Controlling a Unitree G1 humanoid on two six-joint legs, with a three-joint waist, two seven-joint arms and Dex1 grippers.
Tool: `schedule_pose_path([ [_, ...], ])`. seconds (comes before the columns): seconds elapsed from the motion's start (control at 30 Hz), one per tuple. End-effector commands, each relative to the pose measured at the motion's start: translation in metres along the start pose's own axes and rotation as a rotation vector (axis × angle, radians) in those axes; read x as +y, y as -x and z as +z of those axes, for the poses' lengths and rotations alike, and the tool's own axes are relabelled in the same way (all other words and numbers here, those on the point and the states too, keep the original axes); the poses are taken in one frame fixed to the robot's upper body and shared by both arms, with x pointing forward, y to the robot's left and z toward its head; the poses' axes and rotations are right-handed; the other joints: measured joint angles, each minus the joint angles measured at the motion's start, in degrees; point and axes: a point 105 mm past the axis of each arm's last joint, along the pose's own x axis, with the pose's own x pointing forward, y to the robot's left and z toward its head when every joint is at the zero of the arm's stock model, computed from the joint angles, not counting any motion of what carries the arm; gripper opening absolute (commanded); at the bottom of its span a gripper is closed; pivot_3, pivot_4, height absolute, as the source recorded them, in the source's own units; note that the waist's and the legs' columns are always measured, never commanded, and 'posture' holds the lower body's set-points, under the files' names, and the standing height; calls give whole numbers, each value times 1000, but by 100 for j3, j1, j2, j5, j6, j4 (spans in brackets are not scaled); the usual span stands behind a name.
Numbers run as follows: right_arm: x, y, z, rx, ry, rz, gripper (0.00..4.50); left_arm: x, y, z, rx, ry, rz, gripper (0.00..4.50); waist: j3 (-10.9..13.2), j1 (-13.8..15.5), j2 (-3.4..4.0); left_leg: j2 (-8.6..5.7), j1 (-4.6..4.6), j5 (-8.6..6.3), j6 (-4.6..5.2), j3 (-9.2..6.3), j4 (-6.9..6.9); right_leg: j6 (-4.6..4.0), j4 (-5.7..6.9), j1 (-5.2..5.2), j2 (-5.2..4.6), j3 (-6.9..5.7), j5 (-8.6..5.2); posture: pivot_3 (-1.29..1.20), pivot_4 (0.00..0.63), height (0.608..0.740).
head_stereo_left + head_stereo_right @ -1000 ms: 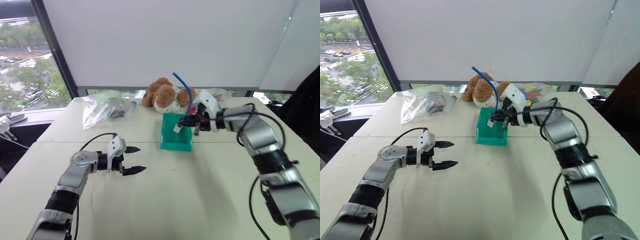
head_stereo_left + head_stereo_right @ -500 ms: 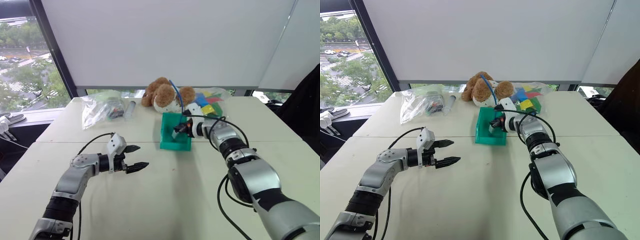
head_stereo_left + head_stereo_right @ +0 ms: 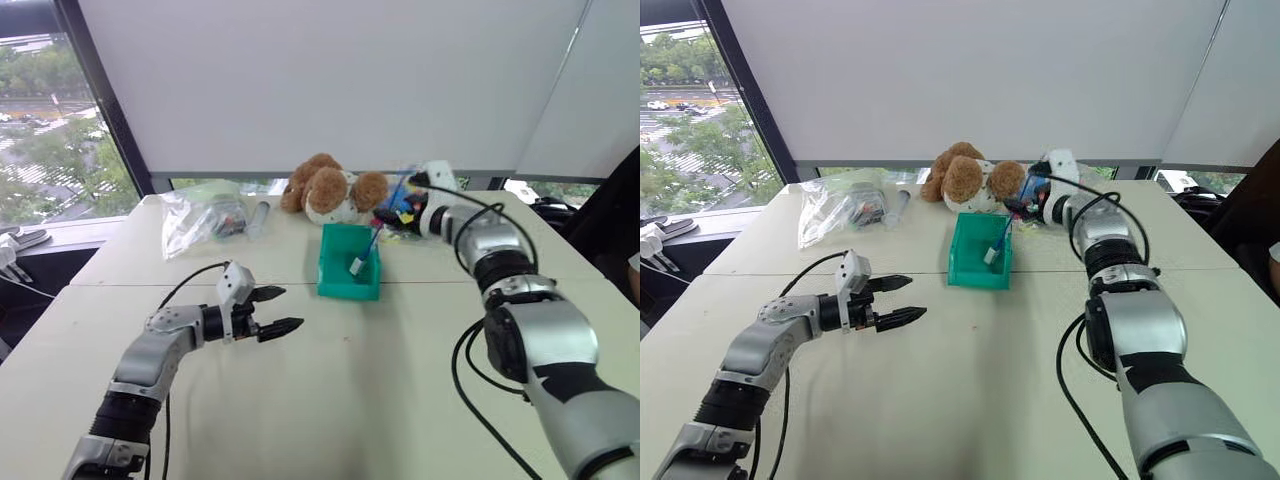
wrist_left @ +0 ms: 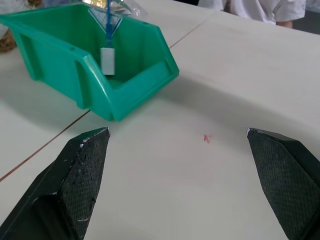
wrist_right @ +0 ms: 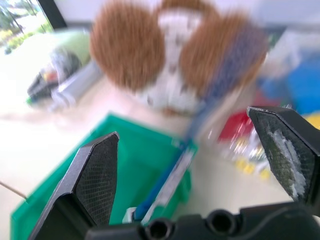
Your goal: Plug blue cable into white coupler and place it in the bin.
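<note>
A: Looking into the small teal-green open plastic bin [image 3: 348, 281], I see the thin bright blue cable [image 3: 1001, 236] leaning on its far right wall, and the tiny white plastic coupler [image 4: 107, 61] hangs at the cable's lower end, inside the bin. So I judge the placing step is at its end.

B: And the right gripper [image 5: 195, 165], does it hold something?

A: No. Its two black fingers stand wide apart, with nothing between them. It is beyond the bin, near the brown and white plush dog [image 3: 330, 190] and a clear bag of coloured items [image 3: 410, 205]. The upper end of the cable rises over the bin's rim toward that gripper (whether it touches the fingers I cannot tell; the right wrist view is blurred there).

B: The left gripper [image 3: 272, 312]?

A: Also open and empty, above the pale table [image 3: 330, 400], well apart from the bin on its near left side.

B: Then what does the next move call for?

A: In my judgement, only to take the right arm back without catching the cable's free end, because a snag could pull the coupler out. Whether the plug sits fully in the coupler I cannot confirm.
</note>
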Motion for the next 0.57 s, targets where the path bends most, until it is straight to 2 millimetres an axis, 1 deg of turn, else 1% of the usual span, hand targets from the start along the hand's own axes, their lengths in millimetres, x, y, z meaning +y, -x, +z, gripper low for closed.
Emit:
schedule_pose_path([
  [0.03,-7,25,28,-81,36,51,4458,0,2,15,-35,-36,-5,4500,0,7,0,0,0,0,0,0,-1,0,0,0,0,0,0,0,150,740],
  [0.1,1,48,24,-67,68,122,4458,1,4,15,-23,-40,-1,4500,0,51,-1,0,0,0,1,0,-1,0,-1,1,0,0,0,0,150,740],
  [0.17,18,75,12,-46,101,211,4458,4,10,15,-10,-49,15,4500,0,69,-2,-1,-2,-1,2,-5,0,0,-3,4,-1,-2,0,0,150,740],
  [0.23,37,102,-4,-9,124,275,4458,8,19,16,4,-58,42,4500,0,62,-2,-1,-6,-3,5,-8,0,1,-7,5,0,-3,0,0,150,740],
  [0.37,76,150,-36,82,164,391,4458,12,33,22,12,-67,84,4500,3,35,0,3,-1,-4,8,-2,2,1,-7,5,1,-1,-1,0,150,740],
  [0.43,89,166,-44,106,153,415,4458,12,39,24,17,-70,96,4500,3,33,0,5,3,-3,8,-4,5,1,-8,11,3,-2,-1,0,150,740],
  [0.57,97,179,-48,121,139,397,4458,10,45,28,20,-65,95,4500,5,34,-3,15,16,-3,8,-6,26,1,-5,30,8,-1,-1,0,150,740],
])
